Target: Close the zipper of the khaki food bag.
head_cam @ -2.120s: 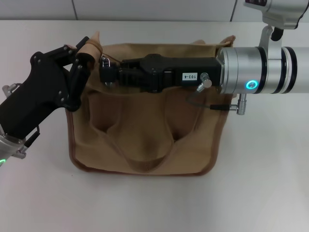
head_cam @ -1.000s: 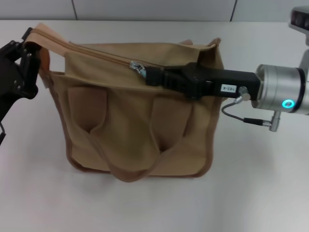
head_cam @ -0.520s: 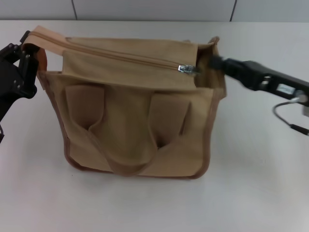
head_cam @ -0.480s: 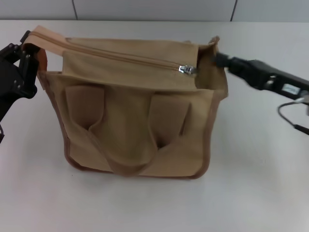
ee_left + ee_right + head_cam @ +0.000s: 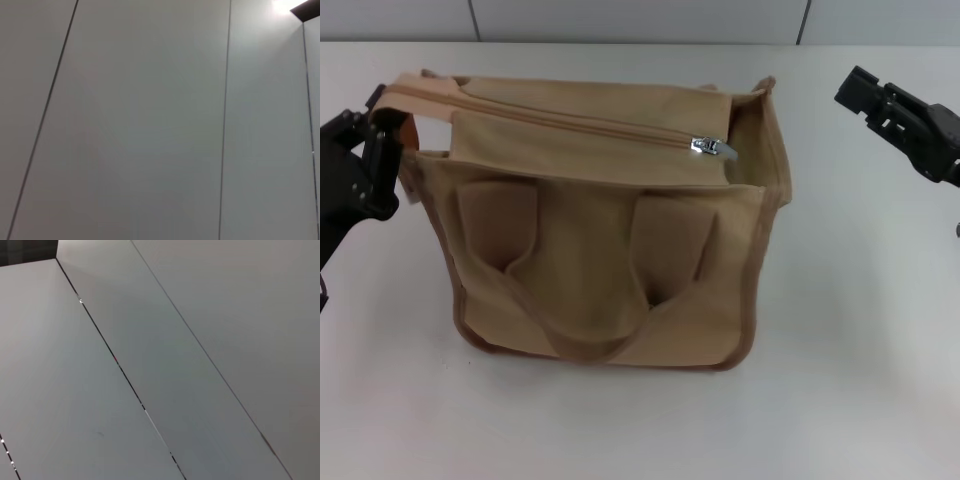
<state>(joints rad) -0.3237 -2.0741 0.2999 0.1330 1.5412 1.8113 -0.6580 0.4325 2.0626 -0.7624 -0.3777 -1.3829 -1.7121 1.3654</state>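
Note:
The khaki food bag stands on the white table in the head view, front pockets and a looped handle facing me. The zipper runs along its top, with the silver slider near the bag's right end. My left gripper is at the bag's upper left corner, shut on the end of the zipper tape. My right gripper is nearly shut and empty, off to the right of the bag and clear of it. Neither wrist view shows the bag.
The white table surrounds the bag, with a grey panelled wall behind it. The left wrist view shows only grey panels. The right wrist view shows only panels with seams.
My right gripper drew the slider from the left end to the right end of the zip, let go, and pulled back to the right. My left gripper kept hold of the left corner.

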